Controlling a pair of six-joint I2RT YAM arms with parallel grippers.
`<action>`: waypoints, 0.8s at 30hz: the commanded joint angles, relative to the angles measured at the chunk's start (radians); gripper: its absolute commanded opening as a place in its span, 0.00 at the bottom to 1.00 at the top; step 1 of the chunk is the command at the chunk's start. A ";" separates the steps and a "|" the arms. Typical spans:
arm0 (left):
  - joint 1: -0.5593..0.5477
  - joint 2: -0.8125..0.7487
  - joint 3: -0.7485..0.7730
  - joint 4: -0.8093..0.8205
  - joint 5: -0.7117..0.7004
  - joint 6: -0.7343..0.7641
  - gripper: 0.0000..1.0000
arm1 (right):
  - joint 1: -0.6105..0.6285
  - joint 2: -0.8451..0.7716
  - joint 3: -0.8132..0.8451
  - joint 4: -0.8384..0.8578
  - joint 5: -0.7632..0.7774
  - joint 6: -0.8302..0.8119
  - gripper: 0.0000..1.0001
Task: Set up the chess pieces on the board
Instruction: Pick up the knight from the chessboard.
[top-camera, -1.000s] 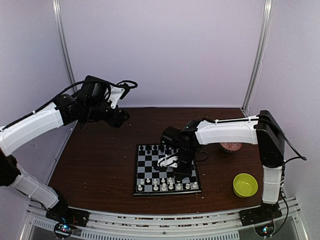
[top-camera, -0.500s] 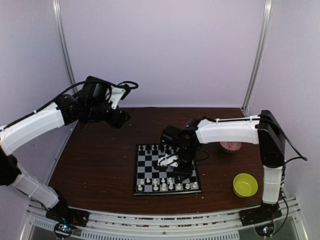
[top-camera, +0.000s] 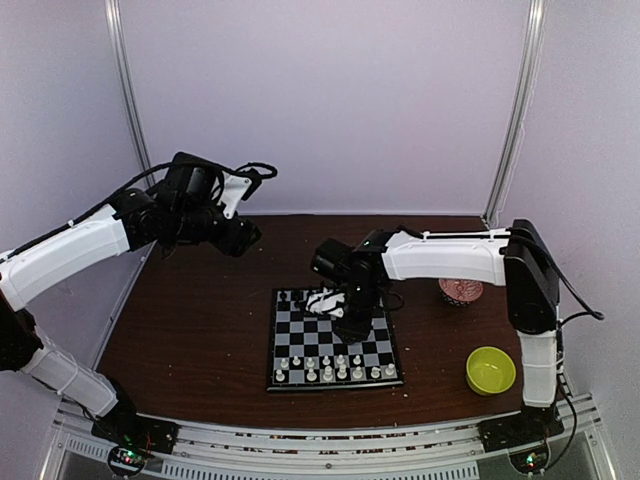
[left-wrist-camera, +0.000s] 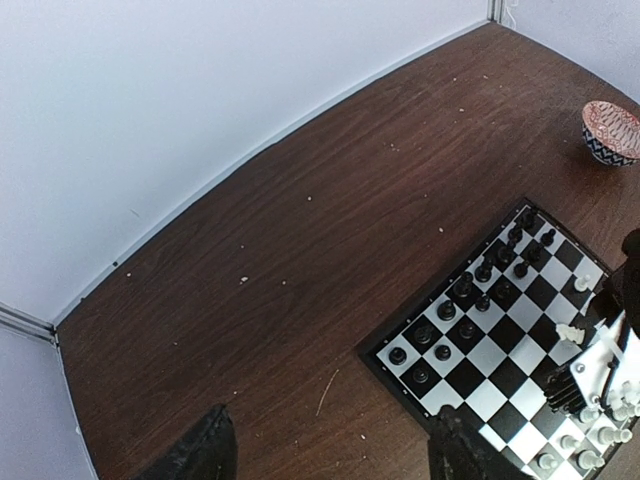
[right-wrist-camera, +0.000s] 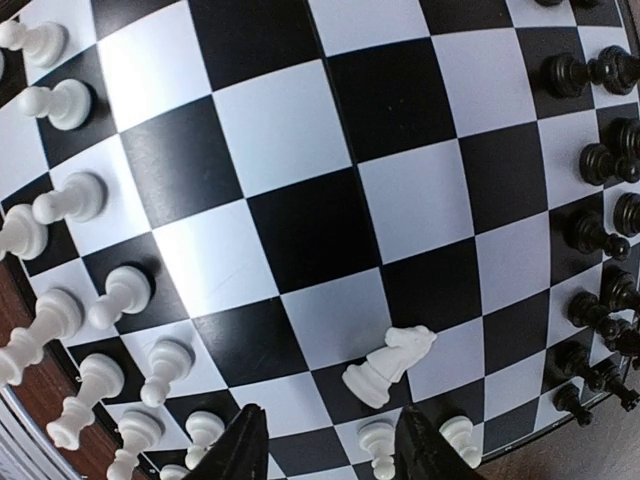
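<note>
Clearly unclenched, empty: right gripper (right-wrist-camera: 325, 445) over board (right-wrist-camera: 270, 120); white knight (right-wrist-camera: 388, 365), seemingly toppled, at 1 o'clock of tips; left gripper (left-wrist-camera: 325, 455) spread, empty.

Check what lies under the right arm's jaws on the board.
A white knight looks toppled on the board, just ahead of the open right jaws, which hold nothing. Squares beneath the jaws themselves are hidden.

One board (top-camera: 296, 336), one red-patterned bowl (top-camera: 460, 292), one yellow-green bowl (top-camera: 491, 370)
</note>
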 joint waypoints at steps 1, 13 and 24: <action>-0.004 0.010 0.025 0.013 0.009 0.004 0.67 | -0.006 0.041 0.044 0.011 0.068 0.046 0.45; -0.003 0.017 0.025 0.012 0.010 0.005 0.67 | -0.039 0.103 0.076 0.005 0.087 0.090 0.46; -0.003 0.023 0.029 0.008 0.011 0.005 0.67 | -0.059 0.132 0.072 -0.023 0.017 0.103 0.35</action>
